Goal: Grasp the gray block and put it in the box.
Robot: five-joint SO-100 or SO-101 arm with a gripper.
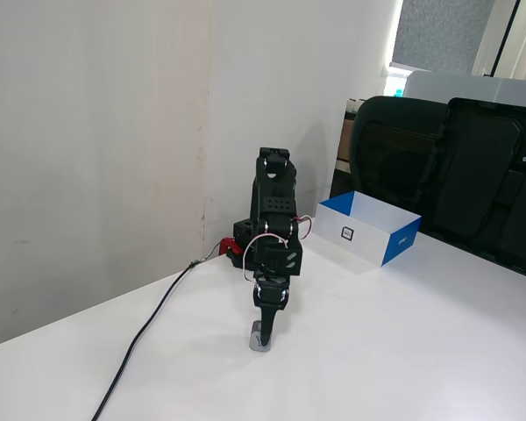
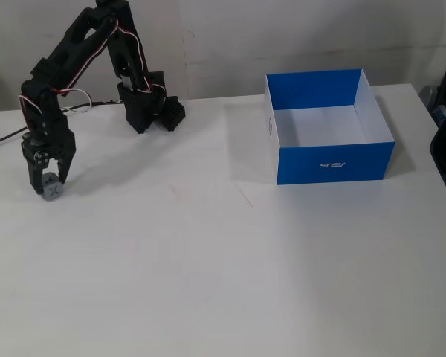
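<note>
The gray block (image 2: 53,192) rests on the white table at the far left in a fixed view, a dark mark on its top face. My gripper (image 2: 50,186) points straight down over it, with a finger on each side pressing the cube. In the other fixed view the block (image 1: 261,341) shows under the gripper (image 1: 263,331) in front of the arm. The box (image 2: 334,162), blue outside and white inside, stands open and empty well to the right of the block; it appears again as the box (image 1: 368,233) behind the arm.
The arm's base (image 2: 150,111) sits at the table's back edge by the wall. A black cable (image 1: 147,335) runs across the table from the base. Black chairs (image 1: 456,167) stand behind the box.
</note>
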